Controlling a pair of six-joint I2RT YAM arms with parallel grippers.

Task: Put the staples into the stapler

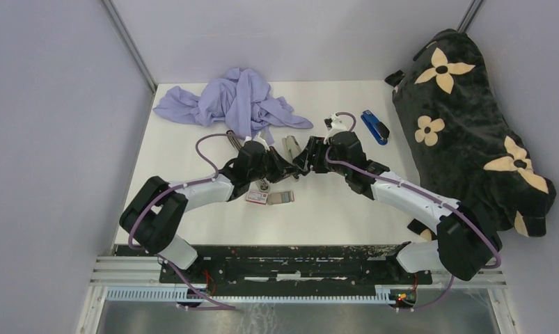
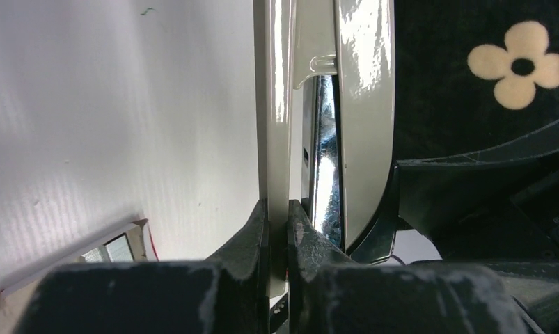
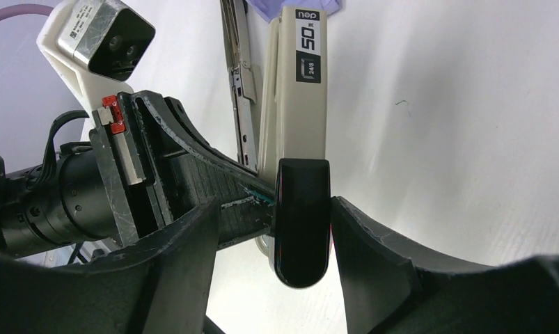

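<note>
While the left end effector (image 2: pixel 277 212) clamps the beige stapler (image 2: pixel 363 104), the right end effector (image 3: pixel 303 209) straddles its black end (grip unclear).

The right pincer (image 3: pixel 276 205) sits open, one finger either side of the black heel of the beige stapler (image 3: pixel 295 118), above the white worktop (image 3: pixel 457 125). The left pincer (image 3: pixel 259 189) grips the stapler from the left. The metal rail (image 3: pixel 239 90) stands splayed from the body.

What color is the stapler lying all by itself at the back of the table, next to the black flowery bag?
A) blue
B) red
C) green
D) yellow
A: the lone stapler beside the black flowery bag is plainly blue.
</note>
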